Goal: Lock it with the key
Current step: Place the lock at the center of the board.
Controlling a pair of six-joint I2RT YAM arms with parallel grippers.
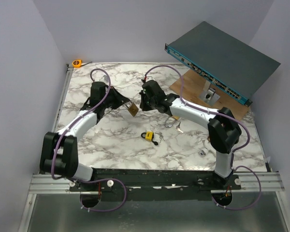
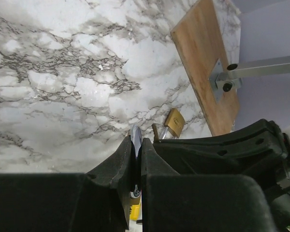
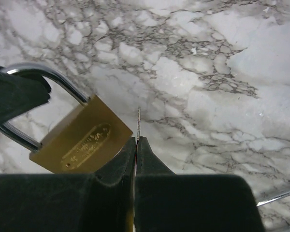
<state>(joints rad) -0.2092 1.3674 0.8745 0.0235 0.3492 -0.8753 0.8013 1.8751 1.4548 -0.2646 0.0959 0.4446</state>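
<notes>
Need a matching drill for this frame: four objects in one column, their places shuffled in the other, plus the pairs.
Objects
1. brass padlock with steel shackle
2. small black and yellow padlock
3. orange tape measure
4. flat teal metal box

Places
A. far left corner of the marble table
B. propped at a tilt over the wooden board
C. lying near the table's middle
D. shackle pinched in the left hand

Pairs: 1-D, 2-C, 3-A, 4-B

Only a thin edge of the key (image 3: 138,121) shows above the right tool (image 3: 136,140). The brass padlock (image 3: 82,140) has its shackle partly hidden inside the left tool (image 2: 137,142).
</notes>
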